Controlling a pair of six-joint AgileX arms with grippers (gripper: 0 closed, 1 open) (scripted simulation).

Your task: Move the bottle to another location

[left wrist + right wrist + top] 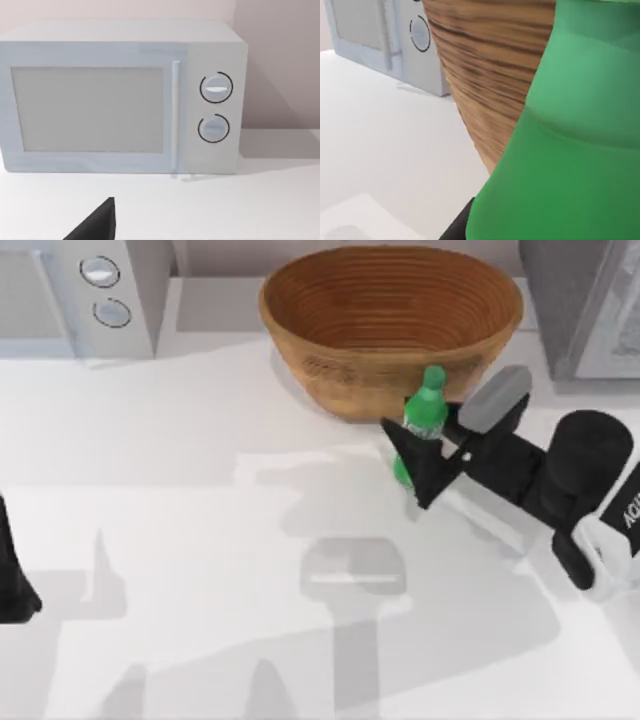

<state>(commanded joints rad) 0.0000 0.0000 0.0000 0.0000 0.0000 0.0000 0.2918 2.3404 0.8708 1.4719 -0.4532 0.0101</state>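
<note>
Green plastic catches my eye first: the bottle stands upright just in front of the wicker basket, on the right half of the white table in the top view. Its cap points toward the basket's front wall, and its label band sits just above my right gripper. From the top view, my right gripper's black fingers close around the bottle's lower body, one on each side, so I read it as clamped on the bottle. I cannot tell whether the bottle's base rests on the table or hangs just above it.

From the right wrist view, the bottle looms very close, with the basket's woven wall directly behind it and a white microwave farther off across the table.

My left arm sits parked at the table's left edge. Its wrist view looks at the microwave, with two round dials beside the door, and a black fingertip of the left gripper; I cannot tell how that gripper's fingers stand.
</note>
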